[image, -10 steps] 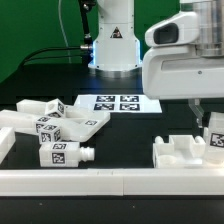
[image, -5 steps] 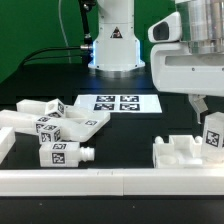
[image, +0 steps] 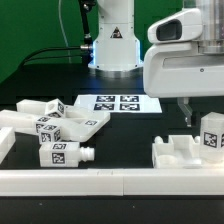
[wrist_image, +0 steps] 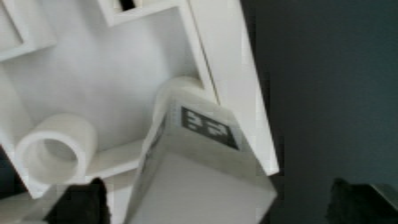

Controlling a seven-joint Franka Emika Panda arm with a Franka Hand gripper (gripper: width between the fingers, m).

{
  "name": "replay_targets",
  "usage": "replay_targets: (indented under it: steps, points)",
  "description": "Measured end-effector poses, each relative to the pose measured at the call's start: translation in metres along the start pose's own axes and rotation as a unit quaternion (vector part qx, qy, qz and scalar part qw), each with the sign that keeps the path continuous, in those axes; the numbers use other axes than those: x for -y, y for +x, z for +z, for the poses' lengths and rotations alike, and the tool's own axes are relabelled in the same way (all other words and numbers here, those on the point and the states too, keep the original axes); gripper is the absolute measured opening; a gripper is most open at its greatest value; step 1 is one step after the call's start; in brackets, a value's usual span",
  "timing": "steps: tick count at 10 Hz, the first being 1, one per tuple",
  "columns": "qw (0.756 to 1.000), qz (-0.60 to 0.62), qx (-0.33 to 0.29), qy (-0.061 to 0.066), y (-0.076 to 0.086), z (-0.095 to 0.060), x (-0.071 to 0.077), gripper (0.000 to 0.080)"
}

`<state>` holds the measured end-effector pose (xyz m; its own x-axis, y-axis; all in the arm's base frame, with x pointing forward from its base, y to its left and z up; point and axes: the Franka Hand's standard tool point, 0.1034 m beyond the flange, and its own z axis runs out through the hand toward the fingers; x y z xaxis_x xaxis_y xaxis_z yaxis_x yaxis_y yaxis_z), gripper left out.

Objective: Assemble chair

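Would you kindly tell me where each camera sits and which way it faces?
Exterior view: off the arm, low at the near edge of the table, facing the robot base; the white wrist and gripper show at the exterior view's right.
Wrist view: on the wrist, looking down between the fingertips onto the tagged leg and seat piece.
Shared: both show that leg and seat piece.

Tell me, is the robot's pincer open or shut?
Open. The pincer has its fingers spread wider than the tagged white piece between them, with a gap showing beside it.
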<state>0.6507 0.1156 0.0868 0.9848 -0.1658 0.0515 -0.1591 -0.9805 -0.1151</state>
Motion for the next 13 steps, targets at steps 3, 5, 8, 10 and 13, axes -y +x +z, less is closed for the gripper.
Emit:
replay_targets:
  steps: [3,5,8,10,13]
  points:
    - [0.952,-0.303,0.000,-0.040,-0.0021,0.0009,0.0031,0.0648]
    - [0.947,-0.318,0.001,-0.041,-0.0028,0.0017,0.0036,0.0624]
    - [0.964,-0.263,-0.002,-0.041,-0.0029,0.0019,0.0042,0.0278]
    - [0.985,-0.169,-0.007,-0.037,-0.0011,0.0026,0.0039,0.0282]
    - [0.997,0.069,-0.029,-0.024,0.0024,0.0024,-0.0027,0.0282]
